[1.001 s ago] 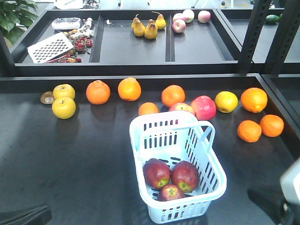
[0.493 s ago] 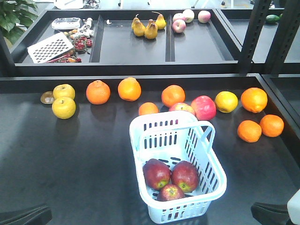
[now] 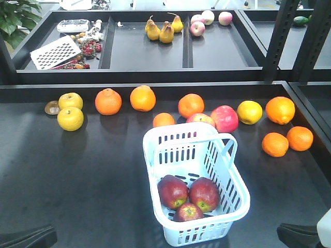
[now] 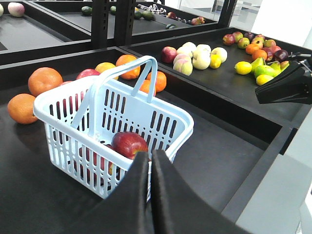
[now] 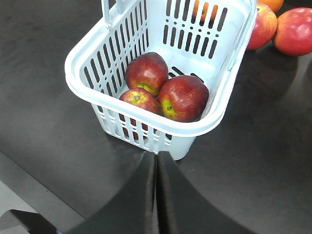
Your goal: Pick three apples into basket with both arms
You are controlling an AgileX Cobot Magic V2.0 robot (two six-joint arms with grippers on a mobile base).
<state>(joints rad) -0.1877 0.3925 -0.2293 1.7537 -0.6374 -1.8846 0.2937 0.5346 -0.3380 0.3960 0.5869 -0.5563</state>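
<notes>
The light-blue basket (image 3: 178, 150) stands on the dark table near the front. Three dark-red apples (image 3: 172, 190) (image 3: 204, 194) (image 3: 188, 212) lie together at its near end. The right wrist view shows them from above (image 5: 147, 72) (image 5: 183, 97) (image 5: 138, 99), inside the basket (image 5: 78, 80). My right gripper (image 5: 157, 155) is shut and empty, just outside the basket's near corner. My left gripper (image 4: 150, 155) is also shut and empty, level with the basket (image 4: 122, 105) rim, and one apple (image 4: 129, 144) shows behind it. In the front view both grippers sit low at the bottom corners: left (image 3: 51, 236), right (image 3: 280, 231).
Oranges (image 3: 108, 101) (image 3: 274, 144), two pink-red apples (image 3: 224, 118) and yellow fruit (image 3: 70, 118) lie in a row behind the basket. A raised back shelf holds pears (image 3: 166, 32) and a grater (image 3: 55, 51). Black uprights (image 3: 282, 36) stand at the right.
The right arm dropped from a blurred position at the right edge to the bottom-right corner, then held still. The basket, apples and left gripper have not moved.
</notes>
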